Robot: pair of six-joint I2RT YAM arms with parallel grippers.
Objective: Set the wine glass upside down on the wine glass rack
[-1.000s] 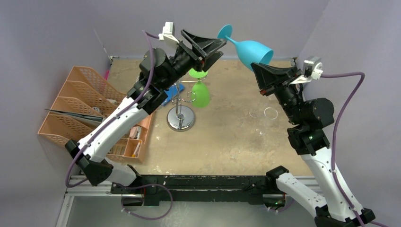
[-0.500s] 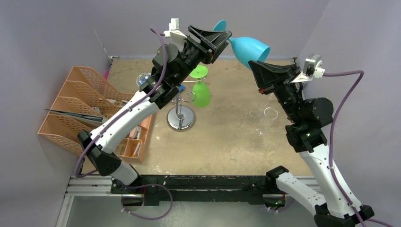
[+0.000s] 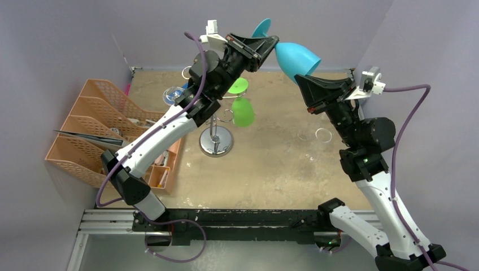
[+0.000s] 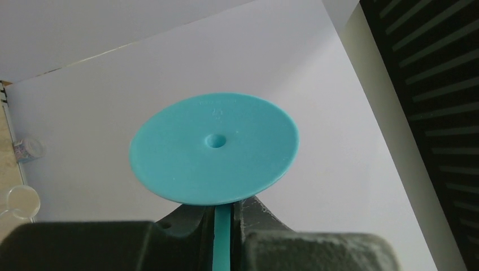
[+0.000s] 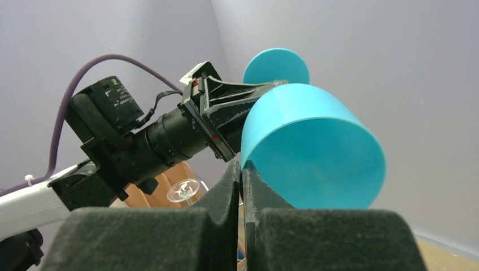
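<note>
Here the blue wine glass (image 3: 296, 58) lies sideways in the air, left jaws clamped on its stem, right jaws pinched on its rim. Below, the wine glass rack (image 3: 216, 142) stands on the tabletop (image 3: 271, 169), a green glass (image 3: 242, 112) hanging from it.

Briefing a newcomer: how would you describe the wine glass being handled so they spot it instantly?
Look high above the far edge of the table. There the wine glass is held between the left gripper, shut on its stem, and the right gripper, pinching its rim. Unlike the green glass hanging from the wine glass rack, it is turquoise.
</note>
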